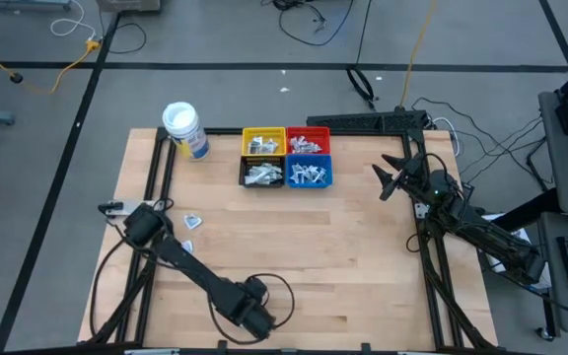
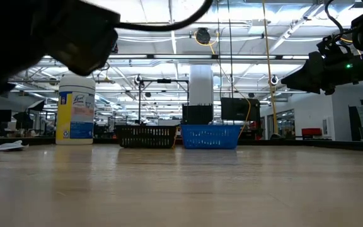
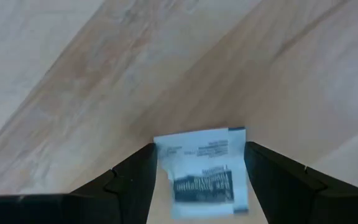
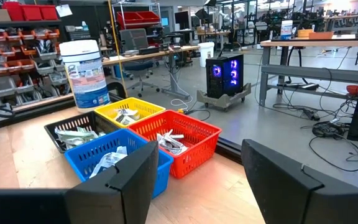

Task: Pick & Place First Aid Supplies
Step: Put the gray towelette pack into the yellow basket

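Observation:
My left gripper points down over the table's left part, open. A small white packet with dark print and a blue edge lies flat on the wood between its two fingers, which stand on either side of it. Two more small packets lie flat on the table beyond that gripper and to its left. Another packet shows at the left in the low view. My right gripper waits open and level at the table's right edge, with nothing between its fingers.
Four small bins stand together at the table's far middle: yellow, red, black and blue, each with packets inside. A white-lidded round jar stands left of them. Bare wood spreads across the middle and near right.

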